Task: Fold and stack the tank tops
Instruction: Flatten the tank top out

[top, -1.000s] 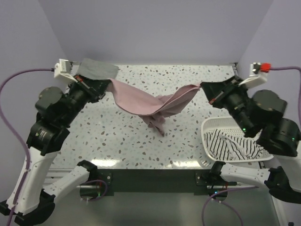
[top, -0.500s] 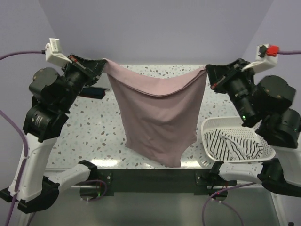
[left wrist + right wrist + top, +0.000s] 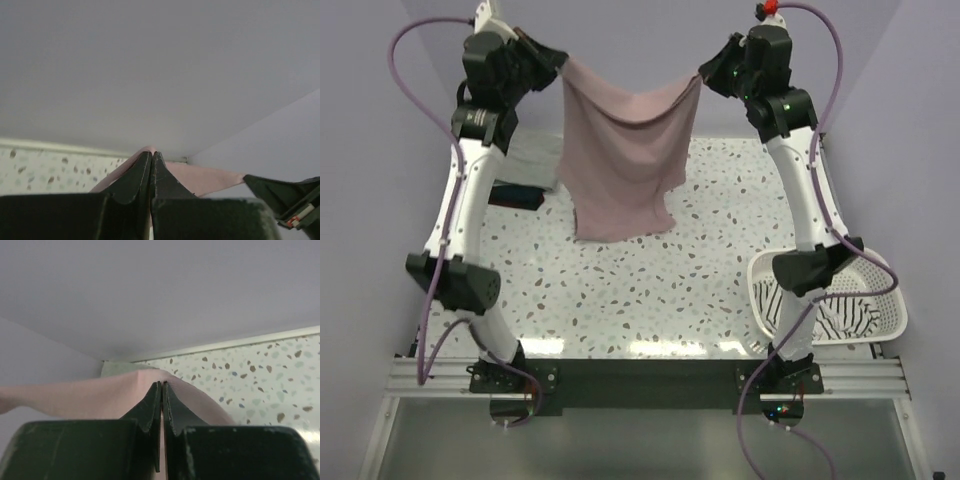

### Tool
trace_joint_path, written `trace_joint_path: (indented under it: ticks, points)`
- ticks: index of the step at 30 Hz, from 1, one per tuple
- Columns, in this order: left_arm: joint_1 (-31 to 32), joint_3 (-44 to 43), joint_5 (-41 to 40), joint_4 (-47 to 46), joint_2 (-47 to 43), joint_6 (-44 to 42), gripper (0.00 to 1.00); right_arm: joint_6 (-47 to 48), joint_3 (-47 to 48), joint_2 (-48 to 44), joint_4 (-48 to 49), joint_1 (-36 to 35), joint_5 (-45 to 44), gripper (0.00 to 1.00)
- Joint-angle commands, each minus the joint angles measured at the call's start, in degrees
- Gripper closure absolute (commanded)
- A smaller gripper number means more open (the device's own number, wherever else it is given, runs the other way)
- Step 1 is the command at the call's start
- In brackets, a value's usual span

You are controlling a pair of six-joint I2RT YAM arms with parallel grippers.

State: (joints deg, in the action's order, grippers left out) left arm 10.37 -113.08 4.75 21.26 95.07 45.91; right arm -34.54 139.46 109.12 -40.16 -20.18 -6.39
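Over the speckled table [image 3: 720, 280], the dusty pink tank top [image 3: 620, 160] hangs spread between the raised arms; whether its hem touches the surface is unclear. It looks light, limp and quick to sag in the middle, so its upper corners seem the best hold. The left gripper [image 3: 560, 62] and right gripper [image 3: 703, 75] each clench one corner.

Four tank tops [image 3: 620, 160] [image 3: 535, 160] [image 3: 515, 196] [image 3: 845, 315], one basket [image 3: 757, 300], two claws [image 3: 560, 62] [image 3: 703, 75].

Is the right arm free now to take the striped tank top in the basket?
Probably not: its end effector is shut on the pink tank top, raised high, far from the basket with the striped tank top.
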Motion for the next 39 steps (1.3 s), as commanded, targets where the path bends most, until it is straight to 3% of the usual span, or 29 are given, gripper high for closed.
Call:
trace_joint_path:
  ticks: [1,2,4,7,10,13,14,16,17,19,20,25,29,39]
  points:
    - [-3.8,-25.2,13.7,-5.5,11.6,0.1,1.0,-4.7,12.2,3.9,6.7,3.3,13.2,1.0]
    - [-4.5,-35.3,15.1,-4.2,15.5,0.0,1.0,-5.0,14.0,4.1,7.5,4.4,13.5,1.0]
    - [-7.5,-35.8,18.3,-5.8,14.5,1.4,1.0,-4.4,11.3,0.3,10.8,5.1,13.7,1.0]
    - [-10.4,-17.0,20.8,-15.3,4.5,3.7,1.0,-3.8,-3.3,-8.4,14.8,5.5,12.8,1.0]
    - [-11.6,-6.5,22.0,-14.4,-0.6,2.0,1.0,-4.0,-19.3,-16.0,17.4,5.5,12.6,1.0]
    - [-11.7,8.8,23.0,-16.3,-7.1,2.4,1.0,-4.7,-36.7,-21.7,19.1,5.4,12.7,1.0]
    - [-11.7,17.5,23.1,-17.6,-10.9,2.8,1.0,-5.3,-46.3,-25.9,19.7,5.5,12.2,1.0]
    - [-11.7,26.7,22.5,-17.1,-14.9,3.0,1.0,-6.3,-56.4,-30.2,21.3,5.5,12.5,1.0]
    - [-11.7,36.9,22.6,-17.0,-19.2,4.0,1.0,-6.7,-65.9,-32.5,21.2,5.5,12.0,1.0]
    - [-11.5,48.1,21.1,-15.7,-23.9,5.8,1.0,-7.6,-75.0,-38.9,20.8,5.5,12.5,1.0]
    - [-11.6,58.9,20.3,-15.2,-29.1,6.1,1.0,-7.8,-83.1,-40.6,20.0,5.3,12.6,1.0]
    - [-11.5,87.7,16.7,-7.6,-43.8,6.0,1.0,-9.2,-104.5,-50.6,14.6,5.3,14.7,1.0]
    - [-11.3,98.3,19.1,-5.4,-48.5,5.3,1.0,-10.2,-110.8,-54.9,9.2,5.4,15.6,1.0]
    - [-11.2,97.4,15.5,13.0,-55.5,-1.3,1.0,-11.7,-113.9,-62.9,-3.0,5.4,13.4,1.0]
